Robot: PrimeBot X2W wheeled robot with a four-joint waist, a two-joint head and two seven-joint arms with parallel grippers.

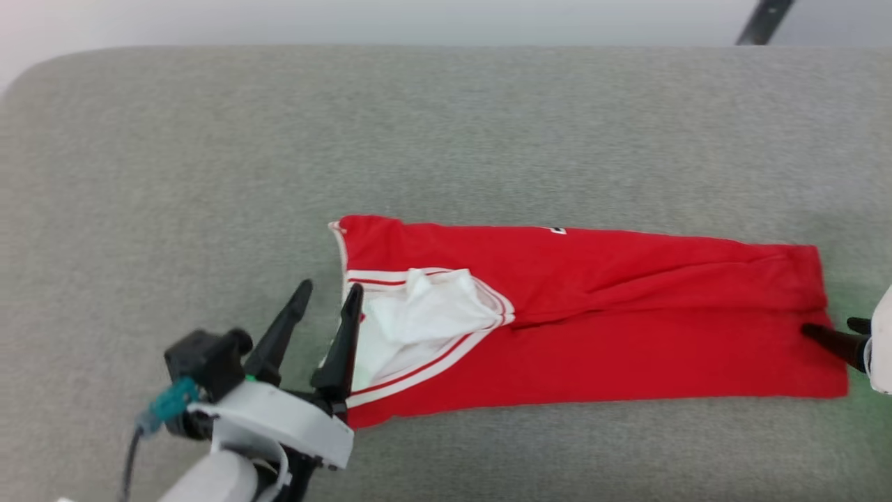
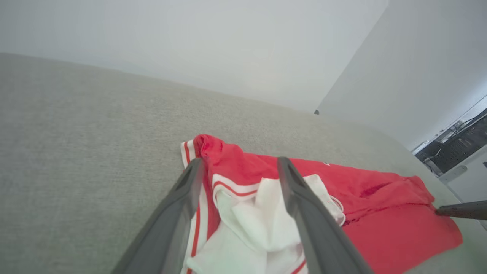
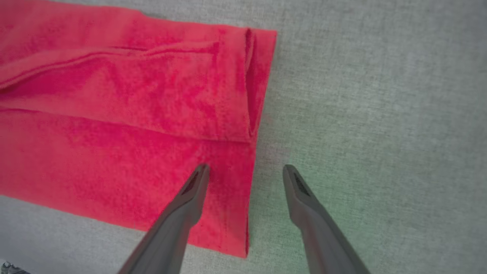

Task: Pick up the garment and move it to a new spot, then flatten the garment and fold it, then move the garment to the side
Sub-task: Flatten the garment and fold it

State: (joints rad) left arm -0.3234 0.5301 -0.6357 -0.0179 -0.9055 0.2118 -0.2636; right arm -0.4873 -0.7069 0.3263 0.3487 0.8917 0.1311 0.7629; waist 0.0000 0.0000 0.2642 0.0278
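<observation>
The garment (image 1: 592, 314), a red shirt with white-striped trim, lies folded into a long band across the grey cushioned surface (image 1: 446, 139). Its white sleeve (image 1: 418, 314) is bunched up at the left end. My left gripper (image 1: 329, 289) stands open at that end; in the left wrist view, the left gripper (image 2: 239, 161) has one finger over the striped edge and one over the white sleeve (image 2: 258, 220). At the band's right end my right gripper (image 1: 831, 325) is open. The right wrist view has the right gripper (image 3: 246, 167) straddling the garment's (image 3: 114, 133) side edge with nothing gripped.
The grey surface spreads wide beyond the garment, with a rounded far-left corner (image 1: 42, 70). A dark bar (image 1: 763, 21) slants past its far right edge. A pale wall and a shelf of dark equipment (image 2: 456, 148) stand off to the right.
</observation>
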